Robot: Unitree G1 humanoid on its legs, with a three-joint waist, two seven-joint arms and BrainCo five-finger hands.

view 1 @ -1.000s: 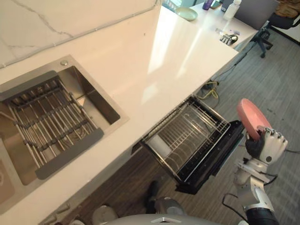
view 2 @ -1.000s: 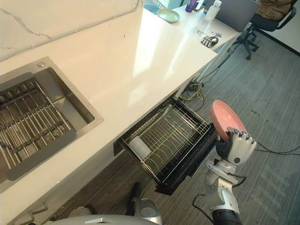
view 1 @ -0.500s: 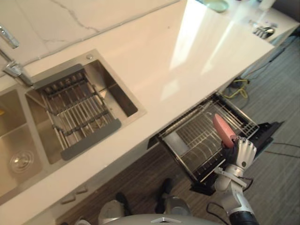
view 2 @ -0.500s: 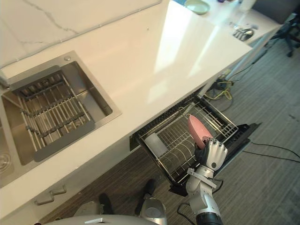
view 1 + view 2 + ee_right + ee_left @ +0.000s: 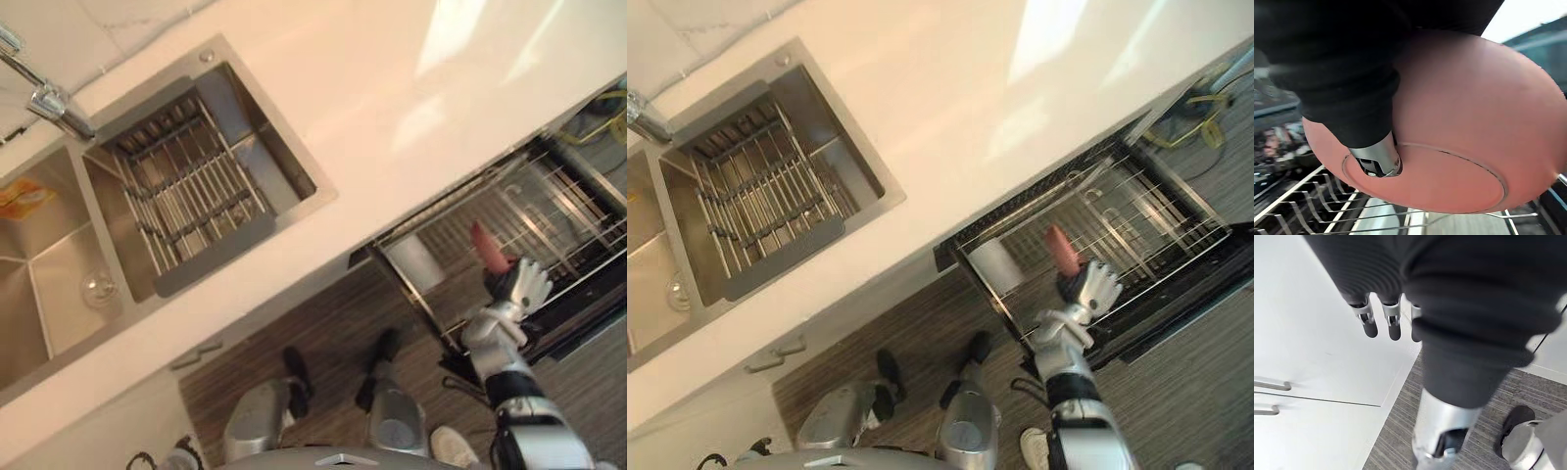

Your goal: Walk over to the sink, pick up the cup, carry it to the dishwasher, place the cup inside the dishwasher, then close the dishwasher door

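Desk: the white top is seen shifted across both eye views against a second ago. This is put down to the head camera having swung, not to any move of the fixtures.

Sink: set in the desk, with a wire drainer laid in the basin nearer the dishwasher.

Dishwasher rack: pulled out below the desk edge, door down, a white holder at its inner corner.

Pink dish: a shallow pink dish is held, not a cup. A second ago it was held out beyond the open door, well apart from the rack. Now it is stood on edge over the rack's wires. Contact with the wires cannot be told from the right wrist view.

Right hand: fingers are curled round the dish rim, thumb pressed to its underside.

Left hand: fingers are hung loose and straight beside white cabinet fronts, nothing held.

Judgement: the carry is taken as done, placing as under way. The dish is to be seated between wires and released; door closing is not yet begun.
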